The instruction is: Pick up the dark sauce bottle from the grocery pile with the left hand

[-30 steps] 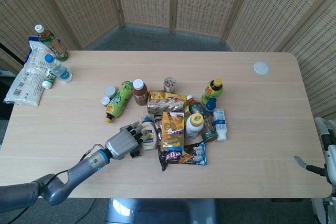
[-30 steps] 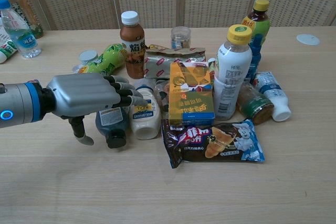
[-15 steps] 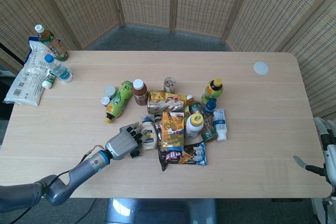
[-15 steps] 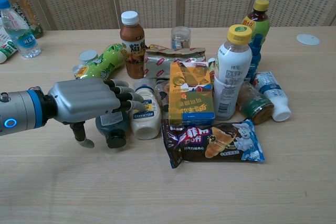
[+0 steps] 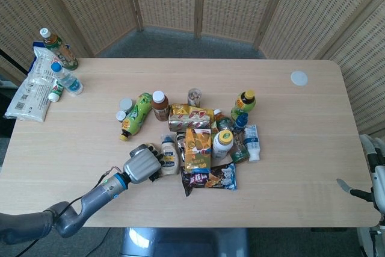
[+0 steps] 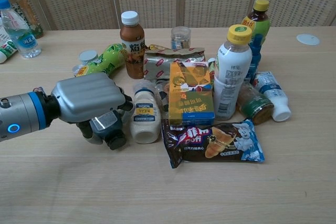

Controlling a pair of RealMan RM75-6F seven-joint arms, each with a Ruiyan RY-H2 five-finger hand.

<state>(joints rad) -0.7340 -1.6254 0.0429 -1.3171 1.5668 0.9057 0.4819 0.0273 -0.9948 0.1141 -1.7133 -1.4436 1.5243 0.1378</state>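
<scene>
Within the last second the left hand (image 6: pixel 86 100) has gone from resting spread-fingered over the dark sauce bottle (image 6: pixel 108 129) to curling its fingers (image 6: pixel 125 104) down around it. The bottle lies on its side on the desk (image 6: pixel 168 192) at the near left edge of the grocery pile, just beside the pale mayonnaise bottle (image 6: pixel 143 118), cap toward the camera. The wrap looks closed, though the palm hides the contact, so a firm grip is likely but unconfirmed. Lifting seems next. The right hand (image 5: pixel 374 185) sits idle at the desk's far right; its fingers are open.
</scene>
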